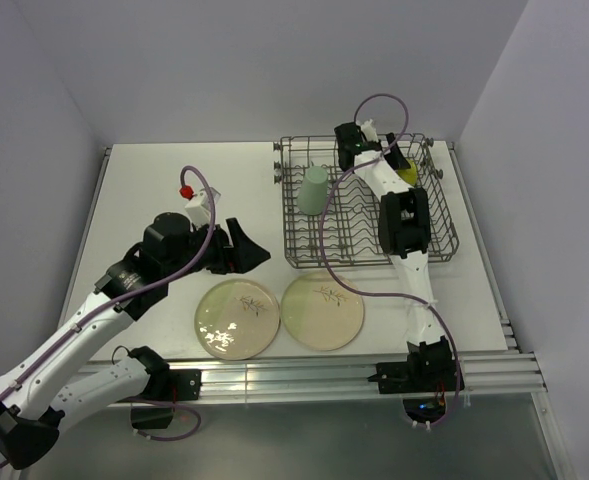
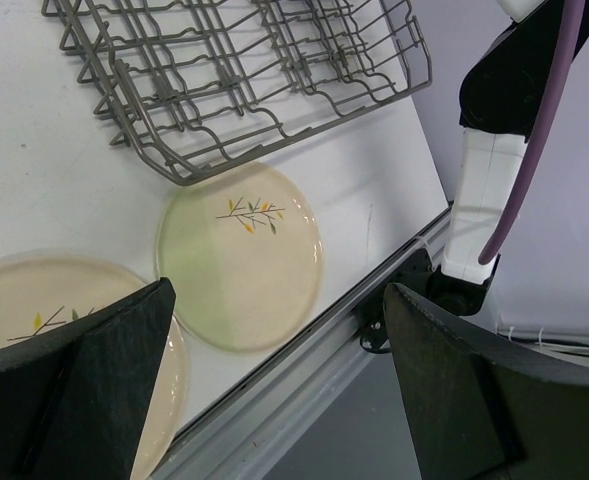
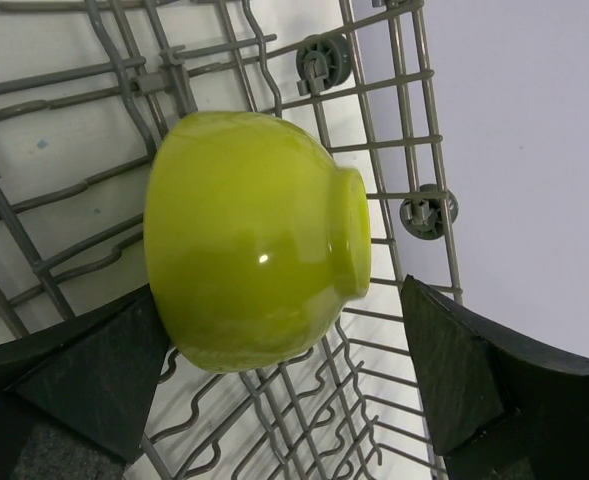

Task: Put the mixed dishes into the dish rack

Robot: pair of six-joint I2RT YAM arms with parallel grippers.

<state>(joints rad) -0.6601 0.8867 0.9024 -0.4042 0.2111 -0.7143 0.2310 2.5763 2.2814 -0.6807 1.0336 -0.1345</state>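
Worktop point(image 1: 154, 190): white and matt, with pale walls on three sides.
Dish rack point(image 1: 299, 258): grey wire, on the worktop's right half.
Around: two cream plates point(image 1: 236, 317) lie flat side by side, just in front of the rack; a mint-green cup point(image 1: 314, 190) sits in its left part.
Lime-green bowl point(image 3: 254, 240): glossy, tipped on its side in the rack's far right corner.
My right pincer point(image 3: 279, 340): spread wide, a finger on each side of the bowl.
My left pincer point(image 2: 284, 390): wide and empty, over the plates.

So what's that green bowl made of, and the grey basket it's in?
The lime-green bowl looks like glazed ceramic: smooth, glossy, with a bright glint of light, though shiny plastic can't be ruled out. The dish rack looks like metal wire with a dull grey coating: thin bent rods, no shine.
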